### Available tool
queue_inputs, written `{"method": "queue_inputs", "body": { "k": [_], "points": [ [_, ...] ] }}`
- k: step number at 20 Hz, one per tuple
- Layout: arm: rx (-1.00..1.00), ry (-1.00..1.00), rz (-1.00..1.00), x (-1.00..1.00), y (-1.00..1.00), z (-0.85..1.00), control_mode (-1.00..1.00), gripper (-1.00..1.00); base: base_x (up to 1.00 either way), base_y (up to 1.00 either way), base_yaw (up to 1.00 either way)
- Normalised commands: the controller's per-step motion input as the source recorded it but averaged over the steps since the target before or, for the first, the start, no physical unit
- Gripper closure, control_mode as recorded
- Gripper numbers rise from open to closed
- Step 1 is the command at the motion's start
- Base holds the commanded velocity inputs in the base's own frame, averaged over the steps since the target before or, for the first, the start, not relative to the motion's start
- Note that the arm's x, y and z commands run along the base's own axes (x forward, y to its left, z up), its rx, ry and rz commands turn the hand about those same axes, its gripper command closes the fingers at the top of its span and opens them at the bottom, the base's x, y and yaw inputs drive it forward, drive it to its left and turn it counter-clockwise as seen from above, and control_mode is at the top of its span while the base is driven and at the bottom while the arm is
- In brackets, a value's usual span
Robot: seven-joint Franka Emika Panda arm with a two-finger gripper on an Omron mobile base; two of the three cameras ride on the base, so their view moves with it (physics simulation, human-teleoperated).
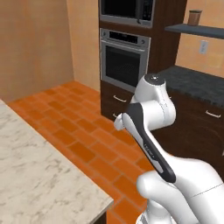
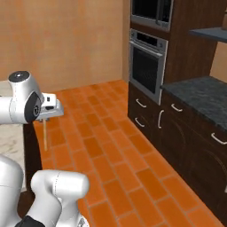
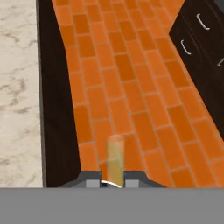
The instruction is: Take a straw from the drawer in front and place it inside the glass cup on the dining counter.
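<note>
My gripper (image 2: 45, 119) is shut on the straw (image 2: 45, 135), a thin pale stick that hangs straight down from the fingers over the brick floor. In the hand view the straw (image 3: 114, 159) runs out between the two dark tips of the gripper (image 3: 113, 183). The beige marble dining counter (image 1: 39, 175) lies at the lower left, and its edge (image 3: 17, 87) is just left of the straw, apart from it. The dark drawers (image 2: 142, 104) with silver handles sit shut below the oven. The glass cup is out of view.
A wall oven (image 1: 124, 59) and a microwave (image 1: 127, 11) stand in the dark cabinet wall. A black speckled counter (image 2: 199, 95) runs to their right above more cabinets. The counter's dark side panel (image 3: 54, 109) drops to the orange brick floor (image 2: 115, 146).
</note>
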Motion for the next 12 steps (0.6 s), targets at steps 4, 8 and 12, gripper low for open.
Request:
{"method": "queue_inputs", "body": {
  "k": [4,8,12],
  "points": [
    [0.0,0.0,0.0,0.0,0.0,0.0,1.0,1.0,-1.0,0.47,0.09],
    [0.0,0.0,0.0,0.0,0.0,0.0,1.0,1.0,-1.0,0.03,-0.02],
    [0.0,0.0,0.0,0.0,0.0,0.0,1.0,1.0,-1.0,0.08,-0.01]
  ]
}}
